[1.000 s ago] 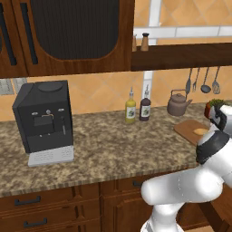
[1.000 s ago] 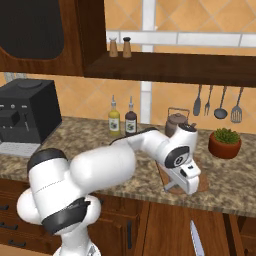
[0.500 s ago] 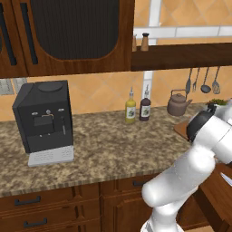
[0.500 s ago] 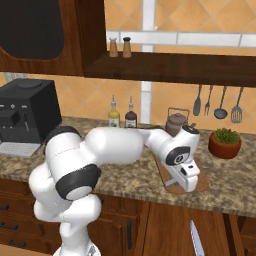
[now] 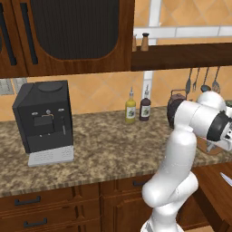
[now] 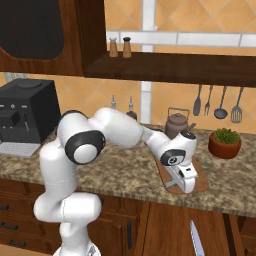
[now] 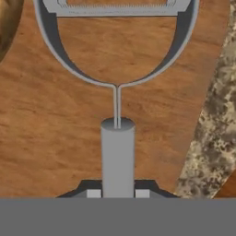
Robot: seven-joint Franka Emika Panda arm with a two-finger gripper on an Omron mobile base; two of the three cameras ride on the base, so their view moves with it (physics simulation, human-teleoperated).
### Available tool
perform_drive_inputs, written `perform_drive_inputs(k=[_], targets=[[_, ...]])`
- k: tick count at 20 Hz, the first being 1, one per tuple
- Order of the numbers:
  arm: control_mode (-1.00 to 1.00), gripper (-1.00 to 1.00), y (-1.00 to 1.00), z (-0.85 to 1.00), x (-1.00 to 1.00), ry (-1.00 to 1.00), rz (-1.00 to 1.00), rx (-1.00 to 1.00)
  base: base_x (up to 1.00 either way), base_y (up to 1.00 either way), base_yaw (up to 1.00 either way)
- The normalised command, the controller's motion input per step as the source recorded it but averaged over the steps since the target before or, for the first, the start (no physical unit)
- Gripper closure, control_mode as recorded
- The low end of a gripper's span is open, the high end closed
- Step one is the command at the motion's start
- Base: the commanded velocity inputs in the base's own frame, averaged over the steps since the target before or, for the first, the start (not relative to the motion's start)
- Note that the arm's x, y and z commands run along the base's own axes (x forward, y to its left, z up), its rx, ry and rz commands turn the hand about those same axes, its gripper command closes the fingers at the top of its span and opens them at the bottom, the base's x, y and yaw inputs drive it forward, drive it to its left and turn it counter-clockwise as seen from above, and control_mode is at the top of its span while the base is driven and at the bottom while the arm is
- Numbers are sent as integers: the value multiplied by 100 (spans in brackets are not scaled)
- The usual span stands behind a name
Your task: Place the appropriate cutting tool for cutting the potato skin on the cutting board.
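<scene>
My gripper (image 7: 117,193) is shut on the grey round handle of the cutting tool (image 7: 117,152). It is a Y-shaped peeler whose wire fork and silvery blade (image 7: 117,9) point away from the hand. The reddish-brown cutting board (image 7: 55,133) lies right under the tool; whether they touch I cannot tell. The potato (image 7: 7,23) shows as a tan curve at the top left corner, on the board. From the right base, the gripper (image 6: 182,180) hangs low over the cutting board (image 6: 202,186). From the left base, the hand covers most of the cutting board (image 5: 207,147).
A kettle (image 6: 176,124) stands just behind the board, a potted plant (image 6: 225,142) to its right. Ladles and spoons (image 6: 215,102) hang on the wall. Two bottles (image 5: 137,108) and a black coffee machine (image 5: 45,118) stand further left. A knife (image 6: 196,240) lies below the counter edge.
The arm's upper links and elbow have swung round into a taller, more upright stance. The hand has stayed low over the board, still shut on the cutting tool.
</scene>
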Motion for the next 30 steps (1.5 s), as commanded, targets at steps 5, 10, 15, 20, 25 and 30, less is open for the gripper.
perform_drive_inputs(k=[5, 10, 15, 20, 25, 30], targets=[[-100, 100, -15, -8, 30, 1, -1, 4, 0, 0, 0], [-100, -100, -12, -28, 25, 1, 0, 1, 0, 0, 0], [-100, -100, -1, -10, -3, 0, 0, 0, 0, 0, 0], [-100, -100, 7, 30, -29, -1, 0, -1, 0, 0, 0], [-100, -100, 20, 55, -41, -11, 0, 0, 0, 0, 0], [-100, -100, 54, 45, -58, -14, -1, -9, 0, 0, 0]])
